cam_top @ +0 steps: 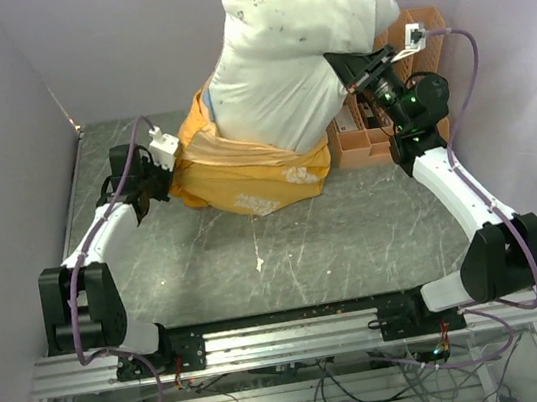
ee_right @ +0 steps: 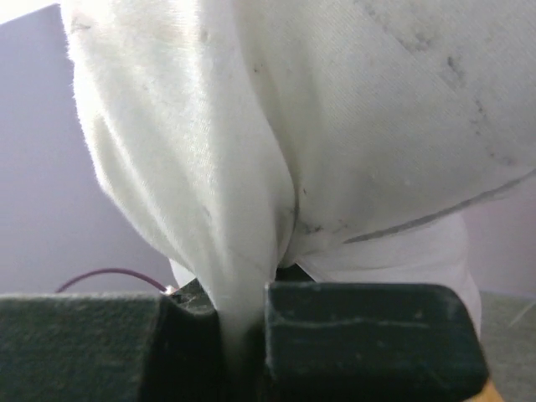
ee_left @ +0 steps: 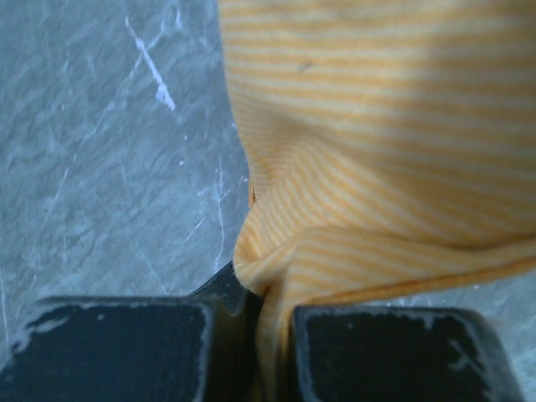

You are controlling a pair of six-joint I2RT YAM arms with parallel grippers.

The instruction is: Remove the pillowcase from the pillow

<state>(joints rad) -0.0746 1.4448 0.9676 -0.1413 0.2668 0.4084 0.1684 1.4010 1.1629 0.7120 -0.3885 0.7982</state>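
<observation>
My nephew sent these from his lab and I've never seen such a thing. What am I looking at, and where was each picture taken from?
Two robot arms are bolted to a grey table's near edge. The wide picture is from a camera above and behind them; each close-up is from a camera on one wrist, its fingers at the bottom. The left gripper is pinched shut on the orange pillowcase, low by the table. The right gripper is shut on the white pillow, held up partly out of the case. A peach organizer stands behind.

No legible text, labels or numbers, white print (cam_top: pixel 297 173) on pillowcase (cam_top: pixel 244 169) too small to read
</observation>
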